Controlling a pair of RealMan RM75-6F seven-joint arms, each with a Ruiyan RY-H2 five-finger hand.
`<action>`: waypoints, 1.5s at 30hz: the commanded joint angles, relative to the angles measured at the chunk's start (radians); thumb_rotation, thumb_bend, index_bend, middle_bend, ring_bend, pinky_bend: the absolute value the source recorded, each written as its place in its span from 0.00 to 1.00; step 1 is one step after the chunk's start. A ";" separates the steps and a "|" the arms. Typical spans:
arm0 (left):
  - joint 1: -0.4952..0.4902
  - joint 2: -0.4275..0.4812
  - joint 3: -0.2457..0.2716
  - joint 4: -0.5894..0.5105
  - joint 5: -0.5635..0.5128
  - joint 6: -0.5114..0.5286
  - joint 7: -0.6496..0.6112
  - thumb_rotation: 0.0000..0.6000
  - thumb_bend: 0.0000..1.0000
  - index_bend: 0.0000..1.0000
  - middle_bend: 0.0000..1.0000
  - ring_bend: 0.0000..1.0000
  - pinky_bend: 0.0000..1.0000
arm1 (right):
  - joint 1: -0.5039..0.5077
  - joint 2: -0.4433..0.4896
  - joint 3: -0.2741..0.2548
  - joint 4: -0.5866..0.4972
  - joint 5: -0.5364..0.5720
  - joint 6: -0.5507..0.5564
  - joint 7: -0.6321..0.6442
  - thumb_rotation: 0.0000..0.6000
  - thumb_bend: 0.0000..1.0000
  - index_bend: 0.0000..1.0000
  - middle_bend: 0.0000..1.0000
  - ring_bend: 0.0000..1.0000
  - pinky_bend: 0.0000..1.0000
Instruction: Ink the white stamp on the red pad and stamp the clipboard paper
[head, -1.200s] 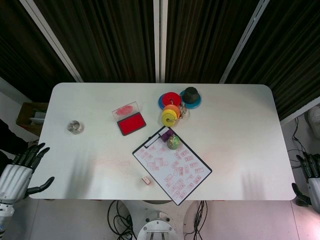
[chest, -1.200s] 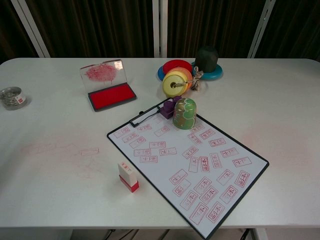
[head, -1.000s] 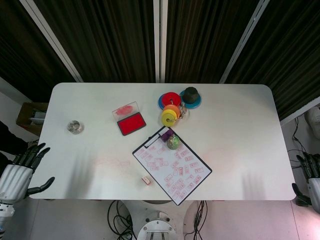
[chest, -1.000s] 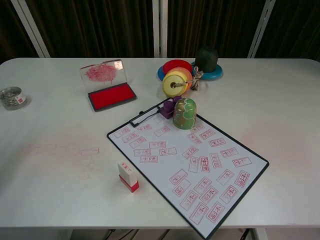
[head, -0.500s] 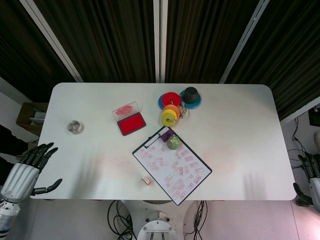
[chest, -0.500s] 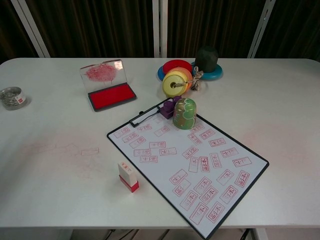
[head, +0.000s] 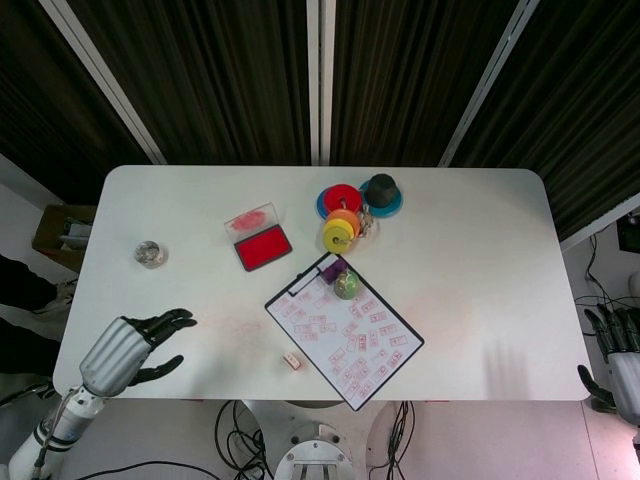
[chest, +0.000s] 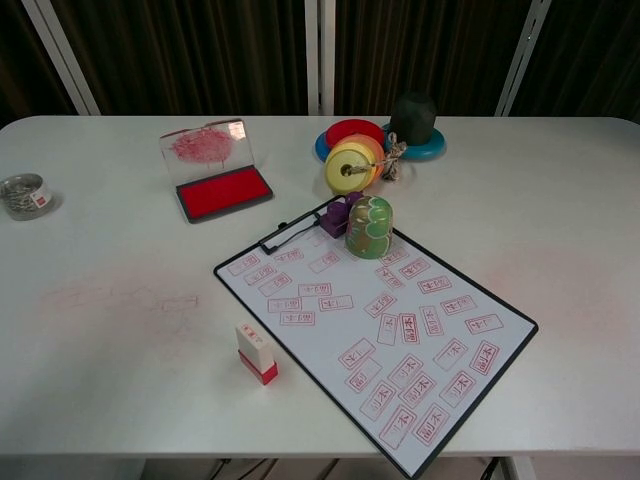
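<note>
Nearest of all, down at the table's near-left corner, the left hand (head: 125, 348) hangs over the edge of the smooth white table (chest: 560, 200), silver-backed with dark fingers (head: 168, 321) spread apart and reaching toward the middle, nothing in it. Over on the near right, the right hand (head: 620, 362) sits off the table beside its edge, dark fingers pointing up and apart, nothing held either; neither hand shows in the chest view.

On the tabletop, the white stamp (chest: 256, 352) stands upright, a small blocky piece with a red base, just left of the clipboard's near-left edge and not touching it. The clipboard (chest: 478, 378) lies flat and turned at an angle, dark-rimmed, its white paper (chest: 330, 275) covered in red rectangular imprints. At its far end, a rounded green patterned jar (chest: 369, 226) stands on the board, with a small purple block (chest: 336, 216) against it by the black clip.

Further back and left, the red pad (chest: 224, 191) lies open in a dark tray, its clear lid (chest: 205, 144) standing up behind it, smeared red. At far left, a small round shiny tin (chest: 24, 194). Farthest away, a cluster of flat coloured discs (chest: 352, 160) in yellow, orange, red and blue, with a dark rounded object (chest: 414, 117) on the blue one.
</note>
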 joint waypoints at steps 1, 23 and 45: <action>-0.036 -0.053 0.024 0.023 0.046 -0.039 0.034 1.00 0.22 0.32 0.33 0.68 0.98 | 0.001 0.000 0.002 -0.001 0.008 -0.006 -0.003 1.00 0.24 0.00 0.00 0.00 0.00; -0.171 -0.294 0.039 0.110 0.038 -0.275 0.237 1.00 0.22 0.34 0.33 0.88 1.00 | 0.001 -0.005 0.003 0.033 0.033 -0.026 0.019 1.00 0.25 0.00 0.00 0.00 0.00; -0.299 -0.383 0.009 0.064 -0.106 -0.479 0.345 1.00 0.25 0.35 0.36 0.93 1.00 | -0.007 -0.002 0.005 0.045 0.038 -0.018 0.042 1.00 0.25 0.00 0.00 0.00 0.00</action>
